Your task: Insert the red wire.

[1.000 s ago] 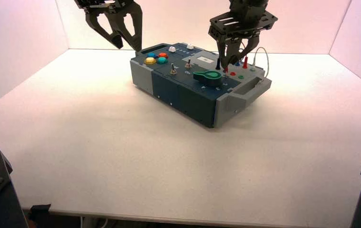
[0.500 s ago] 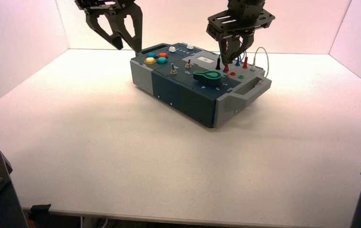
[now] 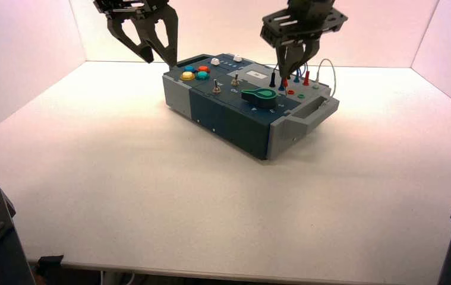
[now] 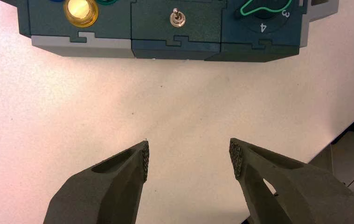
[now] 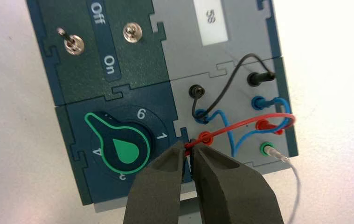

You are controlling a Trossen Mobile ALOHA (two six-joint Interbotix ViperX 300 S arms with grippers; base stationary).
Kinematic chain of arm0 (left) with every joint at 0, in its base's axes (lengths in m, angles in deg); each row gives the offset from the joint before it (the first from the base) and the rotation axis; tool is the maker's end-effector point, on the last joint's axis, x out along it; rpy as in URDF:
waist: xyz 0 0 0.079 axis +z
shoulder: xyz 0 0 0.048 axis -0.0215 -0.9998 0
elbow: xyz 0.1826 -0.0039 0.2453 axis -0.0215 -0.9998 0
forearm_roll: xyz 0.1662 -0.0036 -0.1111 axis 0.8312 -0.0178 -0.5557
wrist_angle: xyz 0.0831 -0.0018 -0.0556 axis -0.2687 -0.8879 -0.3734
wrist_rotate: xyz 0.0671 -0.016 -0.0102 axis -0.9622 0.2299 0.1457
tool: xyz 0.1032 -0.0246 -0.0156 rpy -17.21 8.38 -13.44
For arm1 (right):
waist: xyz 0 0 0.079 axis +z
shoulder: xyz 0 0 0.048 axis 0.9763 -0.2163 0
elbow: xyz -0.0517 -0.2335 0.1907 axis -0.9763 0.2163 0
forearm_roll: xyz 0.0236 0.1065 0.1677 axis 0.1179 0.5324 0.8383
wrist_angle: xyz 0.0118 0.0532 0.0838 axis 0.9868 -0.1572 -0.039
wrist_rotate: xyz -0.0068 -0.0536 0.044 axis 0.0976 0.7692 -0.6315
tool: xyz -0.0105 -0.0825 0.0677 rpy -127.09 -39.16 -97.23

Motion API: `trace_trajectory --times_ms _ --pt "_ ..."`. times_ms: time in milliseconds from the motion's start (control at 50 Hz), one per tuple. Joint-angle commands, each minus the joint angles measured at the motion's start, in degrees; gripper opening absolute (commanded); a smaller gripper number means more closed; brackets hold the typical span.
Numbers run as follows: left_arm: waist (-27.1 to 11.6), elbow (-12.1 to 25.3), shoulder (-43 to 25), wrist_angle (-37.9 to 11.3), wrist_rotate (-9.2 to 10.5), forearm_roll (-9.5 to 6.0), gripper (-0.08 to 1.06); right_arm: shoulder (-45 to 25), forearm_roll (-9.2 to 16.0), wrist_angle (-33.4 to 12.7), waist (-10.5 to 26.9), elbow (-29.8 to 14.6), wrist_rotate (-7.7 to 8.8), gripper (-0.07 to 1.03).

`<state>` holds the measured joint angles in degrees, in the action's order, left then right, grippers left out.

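The red wire (image 5: pixel 245 122) arches over the grey socket panel of the box (image 3: pixel 229 116). One red plug (image 5: pixel 266 125) sits in the far red socket. My right gripper (image 5: pixel 189 150) is shut on the wire's other red plug (image 3: pixel 284 83) and holds it just above the panel, close beside the near red socket (image 5: pixel 206 137). I cannot tell whether the plug's tip touches the socket. In the high view the right gripper (image 3: pixel 289 70) hangs over the box's right end. My left gripper (image 3: pixel 158 56) is open and empty, parked high in front of the box.
A blue wire (image 5: pixel 233 140) and a black wire (image 5: pixel 221 88) loop across the same panel. A white wire (image 5: pixel 277 156) is plugged into the green socket. The green knob (image 5: pixel 119 149) and two toggle switches (image 5: pixel 71 43) lie beside the panel. The left wrist view shows bare white table (image 4: pixel 189 93).
My right gripper's fingers have closed on the red plug and risen a little with it. The left arm has not moved.
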<state>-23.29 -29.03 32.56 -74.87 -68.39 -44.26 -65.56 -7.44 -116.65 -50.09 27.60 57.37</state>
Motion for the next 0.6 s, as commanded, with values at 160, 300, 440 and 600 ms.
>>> trace_trajectory --times_ms 160,300,440,600 --pt "-0.1 1.8 0.3 0.0 0.09 -0.18 0.88 2.3 0.3 3.0 -0.3 0.9 -0.88 0.0" --pt "-0.2 1.8 0.3 0.0 0.09 -0.18 0.88 2.1 0.3 3.8 -1.0 1.2 -1.32 -0.01" --pt "-0.2 1.8 0.3 0.0 0.09 -0.18 0.88 2.5 0.3 4.6 -2.2 1.8 -1.41 -0.02" --pt "-0.2 1.8 0.4 0.0 0.09 -0.18 0.88 1.9 0.4 4.7 -2.9 1.7 -1.49 -0.02"
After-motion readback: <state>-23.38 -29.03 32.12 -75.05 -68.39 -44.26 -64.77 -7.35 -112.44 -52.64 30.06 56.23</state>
